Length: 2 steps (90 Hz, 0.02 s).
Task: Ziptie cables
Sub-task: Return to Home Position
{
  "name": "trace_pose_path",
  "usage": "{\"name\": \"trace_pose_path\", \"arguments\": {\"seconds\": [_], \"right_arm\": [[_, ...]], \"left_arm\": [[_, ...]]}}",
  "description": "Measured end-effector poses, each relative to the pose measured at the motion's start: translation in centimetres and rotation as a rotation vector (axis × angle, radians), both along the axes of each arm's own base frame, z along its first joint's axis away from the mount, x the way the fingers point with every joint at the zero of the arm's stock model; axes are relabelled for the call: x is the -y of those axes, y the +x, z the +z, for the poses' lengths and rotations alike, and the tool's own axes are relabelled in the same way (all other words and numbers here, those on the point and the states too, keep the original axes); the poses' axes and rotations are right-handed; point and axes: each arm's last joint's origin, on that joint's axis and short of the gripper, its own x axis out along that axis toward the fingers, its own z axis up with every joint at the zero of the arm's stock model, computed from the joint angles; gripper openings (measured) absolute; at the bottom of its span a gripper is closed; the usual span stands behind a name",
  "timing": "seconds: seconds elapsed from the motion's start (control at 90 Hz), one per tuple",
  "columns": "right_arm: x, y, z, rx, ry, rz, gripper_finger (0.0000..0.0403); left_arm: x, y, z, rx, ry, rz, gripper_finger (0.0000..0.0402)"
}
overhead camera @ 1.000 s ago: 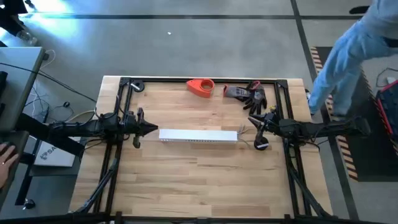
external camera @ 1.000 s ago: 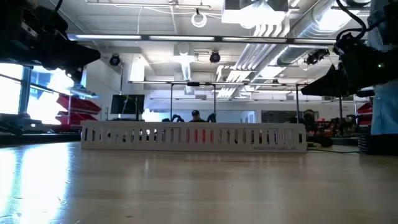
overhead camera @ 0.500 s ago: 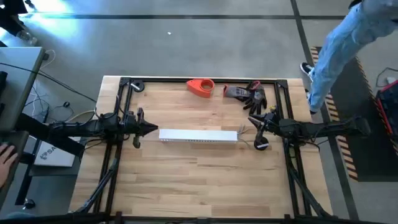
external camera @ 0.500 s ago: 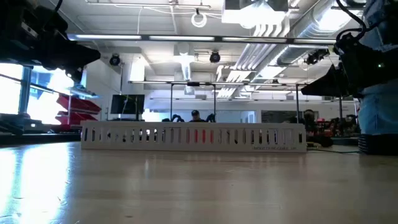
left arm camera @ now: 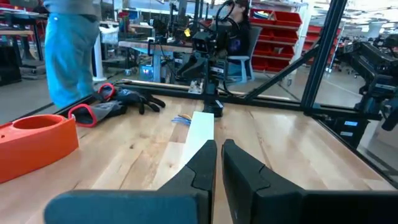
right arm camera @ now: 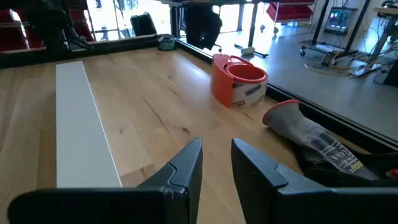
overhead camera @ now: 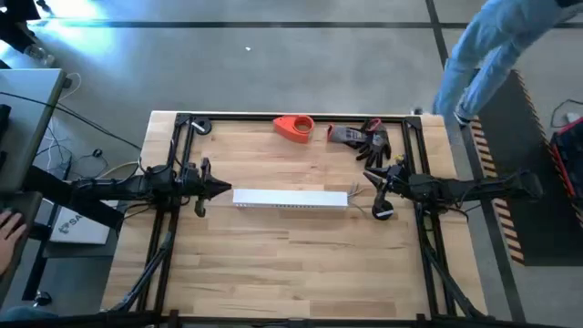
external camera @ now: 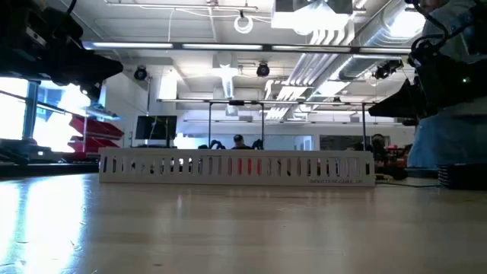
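Person (overhead camera: 483, 50) shifted, left gripper (overhead camera: 223, 189), right gripper (overhead camera: 369, 176) apart

The left end effector (left arm camera: 219, 145), fingers slightly apart, points along the white duct (left arm camera: 201, 127)

Duct (overhead camera: 291, 198) lying crosswise at the centre of the table (overhead camera: 273, 273), cables (overhead camera: 353, 192) poking from its right end, left gripper (overhead camera: 226, 189) just off its left end, right gripper (overhead camera: 366, 179) just off its right end, tape holder (overhead camera: 294, 128) and gloves (overhead camera: 364, 138) side by side along the far edge, gloves nearer the far right corner
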Motion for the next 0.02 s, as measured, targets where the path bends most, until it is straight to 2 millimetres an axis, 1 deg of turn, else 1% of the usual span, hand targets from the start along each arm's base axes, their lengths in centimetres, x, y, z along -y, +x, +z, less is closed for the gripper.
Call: {"name": "trace_pose_path", "arguments": {"seconds": [0.022], "right_arm": [[0.0,0.0,0.0,0.0,0.0,0.0,0.0071]], "left_arm": [[0.0,0.0,0.0,0.0,0.0,0.0,0.001]]}}
